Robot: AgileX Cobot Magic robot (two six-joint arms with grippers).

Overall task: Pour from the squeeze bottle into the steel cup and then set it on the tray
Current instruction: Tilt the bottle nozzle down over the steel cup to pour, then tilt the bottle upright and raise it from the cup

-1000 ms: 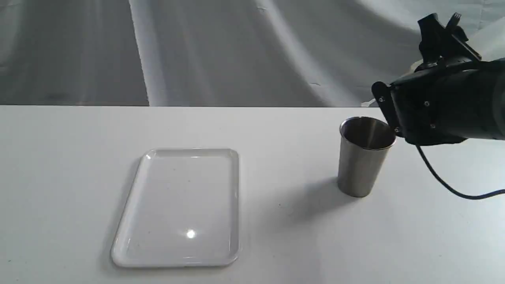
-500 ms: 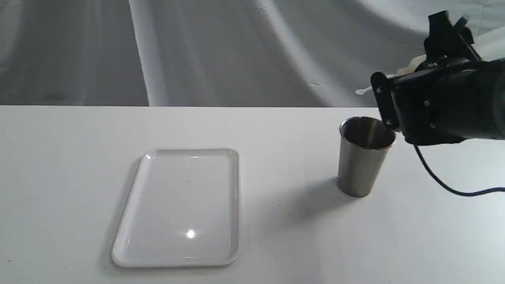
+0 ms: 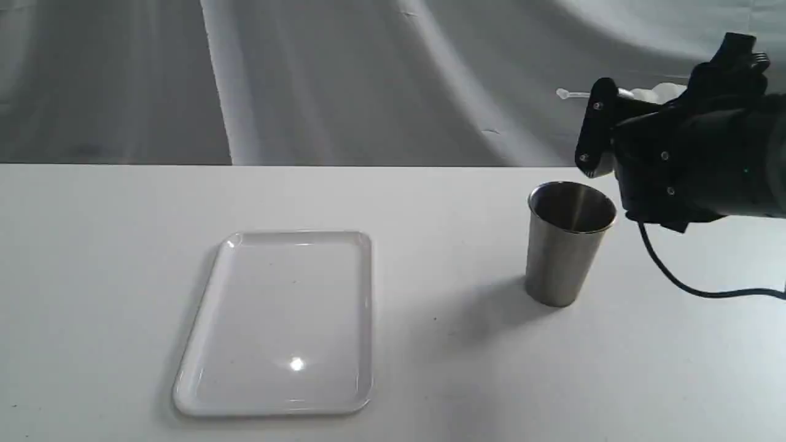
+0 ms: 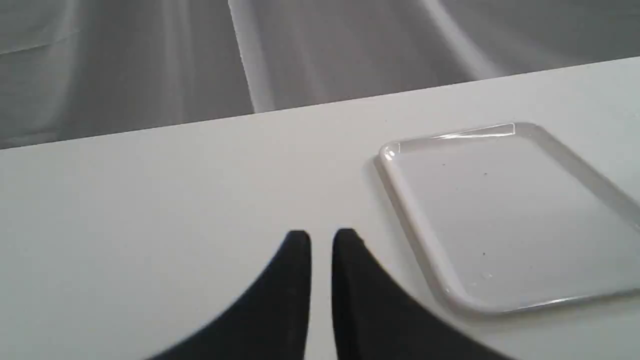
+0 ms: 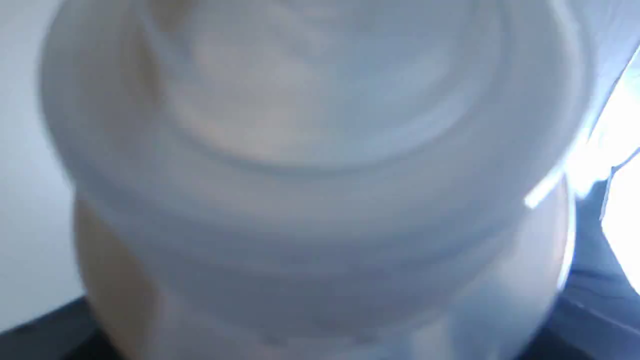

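My right gripper point(image 3: 663, 104) is closed on the translucent white plastic squeeze bottle point(image 3: 657, 93) and holds it in the air, above the rim of the plain brushed-steel cup point(image 3: 568, 245) and toward its right side. From the exterior view only a pale strip of the bottle shows past my black wrist housing. Its thin white nozzle pokes out level over the cup, so the bottle lies close to sideways. My right wrist camera is filled by its blurred ribbed shoulder, and I cannot make out my own fingers there.

The cup stands upright on the white table point(image 3: 92, 276), touching nothing. The flat rectangular white plastic tray point(image 3: 202, 344) lies well apart from it, to the left in the exterior view, with nothing on it.

My left gripper point(image 4: 321, 240) hovers well away from the tray, pointing nearly level. Its two black fingers point(image 4: 295, 280) are drawn almost together, with only a narrow slit between them, and they grip nothing.
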